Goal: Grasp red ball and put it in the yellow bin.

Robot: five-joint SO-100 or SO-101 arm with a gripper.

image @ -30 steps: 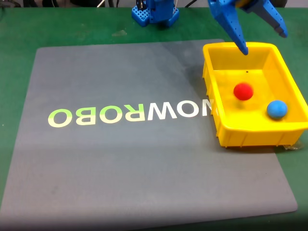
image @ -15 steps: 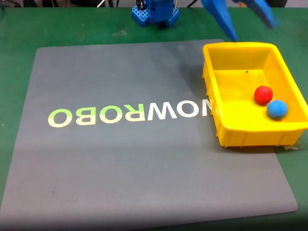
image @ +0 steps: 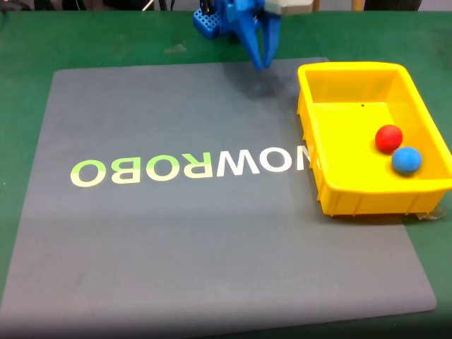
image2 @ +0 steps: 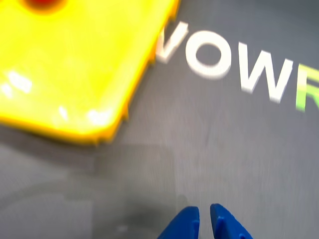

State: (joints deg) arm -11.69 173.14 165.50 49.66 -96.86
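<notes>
Fixed view: the red ball (image: 388, 138) rests inside the yellow bin (image: 353, 70), touching the blue ball (image: 406, 160); placement appears complete. The pincer (image: 263, 62) hangs over the grey mat (image: 176, 247), clear of the bin. Wrist view: pincer (image2: 205, 219) tips nearly together, empty

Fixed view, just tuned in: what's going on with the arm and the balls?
The red ball lies in the yellow bin, touching or nearly touching a blue ball. The blue arm's end effector holds nothing, its fingers close together, and hangs over the grey mat just left of the bin. The drop looks done.
</notes>
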